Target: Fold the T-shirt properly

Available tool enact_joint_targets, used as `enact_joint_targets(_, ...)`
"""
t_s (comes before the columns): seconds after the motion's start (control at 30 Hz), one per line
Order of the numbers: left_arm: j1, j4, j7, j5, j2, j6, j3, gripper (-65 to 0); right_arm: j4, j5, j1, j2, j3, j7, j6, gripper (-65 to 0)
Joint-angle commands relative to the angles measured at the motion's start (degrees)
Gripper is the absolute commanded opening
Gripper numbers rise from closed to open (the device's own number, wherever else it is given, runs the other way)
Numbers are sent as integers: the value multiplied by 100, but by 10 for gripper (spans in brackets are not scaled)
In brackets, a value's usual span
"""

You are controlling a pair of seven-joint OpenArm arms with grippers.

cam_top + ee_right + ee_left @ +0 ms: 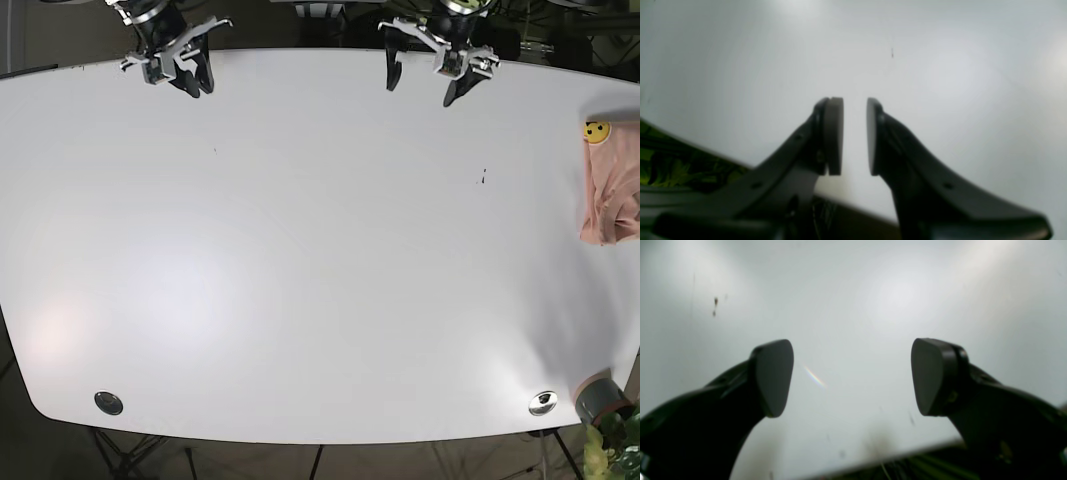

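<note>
The T-shirt (612,185) is a pink crumpled heap with a yellow smiley (597,131), lying at the right edge of the white table (300,250) in the base view. Part of it runs out of frame. My left gripper (420,92) hovers at the table's far edge, left of the shirt and well apart from it. Its fingers (773,376) are spread wide around nothing. My right gripper (193,85) sits at the far left edge. It (855,136) is shut to a slim gap and empty. Neither wrist view shows the shirt.
Two round metal discs (108,403) (542,402) are set into the table near its front corners. A grey cylinder (603,397) and green leaves (620,450) stand off the front right corner. A small dark mark (484,177) dots the tabletop.
</note>
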Motion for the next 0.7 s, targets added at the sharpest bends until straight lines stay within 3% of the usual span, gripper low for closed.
enact_joint_targets(0.0, 346, 144, -145, -204, -4, 8, 3, -146, 113, 323, -271, 114, 259, 167, -17, -541)
enact_joint_targets(0.17, 909, 152, -145, -890, -30, 8, -6, -146, 104, 551, -684, 211, 390, 167, -17, -541)
enact_joint_targets(0.27, 1234, 126, -145, -925, -21, 8, 3, -149, 104, 534, -974, 246, 390, 175, -17, -541)
enact_joint_targets(0.43, 1682, 3, -145, -907, -21, 8, -6, -225, 52, 578, -1555, 281, 408, 175, -8, -541)
enact_joint_targets(0.53, 1841, -129, -145, -916, -30, 8, -23, -233, -107, 578, -1836, 307, 382, 184, -8, -541)
enact_joint_targets(0.67, 1946, -190, -145, -925, -21, 8, -375, -233, -458, 578, -2038, 307, 162, 184, 185, -541)
